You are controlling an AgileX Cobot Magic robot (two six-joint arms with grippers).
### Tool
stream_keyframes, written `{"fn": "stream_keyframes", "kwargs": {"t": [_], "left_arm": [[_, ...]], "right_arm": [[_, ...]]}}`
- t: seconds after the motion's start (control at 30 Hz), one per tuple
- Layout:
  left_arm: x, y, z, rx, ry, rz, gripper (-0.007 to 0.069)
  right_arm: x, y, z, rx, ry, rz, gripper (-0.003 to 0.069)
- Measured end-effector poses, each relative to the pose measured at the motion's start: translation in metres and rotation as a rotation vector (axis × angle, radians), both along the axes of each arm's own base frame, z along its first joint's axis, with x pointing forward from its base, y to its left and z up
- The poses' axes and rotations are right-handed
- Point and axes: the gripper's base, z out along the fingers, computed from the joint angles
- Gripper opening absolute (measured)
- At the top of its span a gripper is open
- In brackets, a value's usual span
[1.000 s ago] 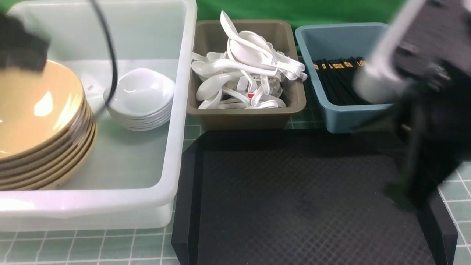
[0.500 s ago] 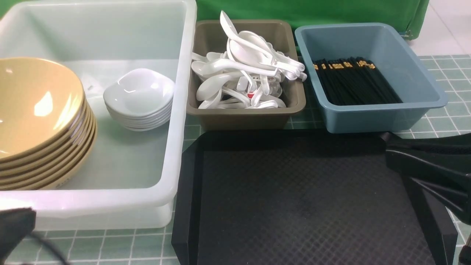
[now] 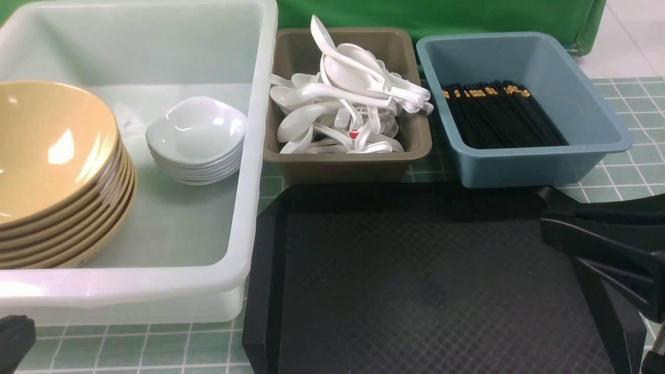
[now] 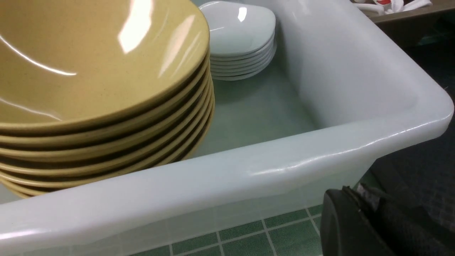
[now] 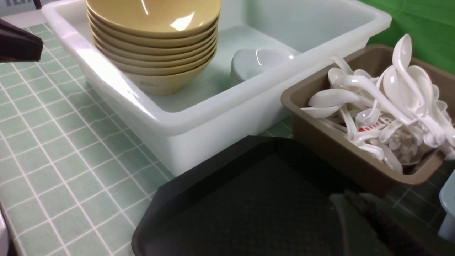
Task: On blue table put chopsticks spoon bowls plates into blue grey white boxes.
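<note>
Right tool (image 3: 597,228): black, at the near right over the tray (image 3: 415,280), nearly shut, most likely on something that can't be made out. Left tool (image 3: 13,340): only a dark corner shows at the near left edge of the front view; clenched, nothing seen in it.

Counter (image 3: 156,348): pale green tiles, white grid lines.

White box (image 3: 249,156): far left, largest. Holds a stack of tan bowls (image 3: 52,156) at its left side and a stack of small white plates (image 3: 197,132) beside them, well apart from the near wall.

Grey box (image 3: 343,166): middle, just beside the white box. Holds a loose heap of white spoons (image 3: 343,104), some rising above the rim.

Blue box (image 3: 587,104): right. Holds black chopsticks (image 3: 499,117) lying together along its left half, gold bands toward the far end.

Tray: black, textured, in front of the grey and blue boxes, bare.
</note>
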Motion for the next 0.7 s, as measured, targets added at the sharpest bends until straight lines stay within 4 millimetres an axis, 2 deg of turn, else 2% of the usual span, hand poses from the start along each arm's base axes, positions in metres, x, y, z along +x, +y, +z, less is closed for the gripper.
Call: {"fn": "stream_keyframes", "kwargs": {"t": [0.27,0.37,0.53,0.57,0.6,0.63,0.67,0.7], "left_arm": [[0.000,0.000,0.000,0.000,0.000,0.000,-0.0008],[0.000,0.000,0.000,0.000,-0.001,0.000,-0.0010],[0.000,0.000,0.000,0.000,-0.003,0.001,-0.0011],[0.000,0.000,0.000,0.000,-0.004,0.001,-0.0011],[0.000,0.000,0.000,0.000,-0.004,0.001,-0.0011],[0.000,0.000,0.000,0.000,-0.004,0.001,-0.0012],[0.000,0.000,0.000,0.000,-0.004,0.001,-0.0012],[0.000,0.000,0.000,0.000,-0.004,0.001,-0.0012]], "right_arm": [[0.000,0.000,0.000,-0.001,0.001,0.000,0.0073],[-0.001,0.000,-0.007,0.006,-0.006,0.003,0.0076],[-0.008,-0.018,-0.037,0.028,-0.016,-0.050,0.0059],[-0.011,-0.030,-0.051,0.049,-0.039,-0.105,0.0041],[-0.012,-0.032,-0.055,0.052,-0.042,-0.113,0.0039],[-0.013,-0.043,-0.067,0.091,-0.091,-0.184,0.0035],[-0.014,-0.044,-0.069,0.096,-0.097,-0.183,0.0035],[-0.016,-0.056,-0.083,0.134,-0.153,-0.276,0.0035]]}}
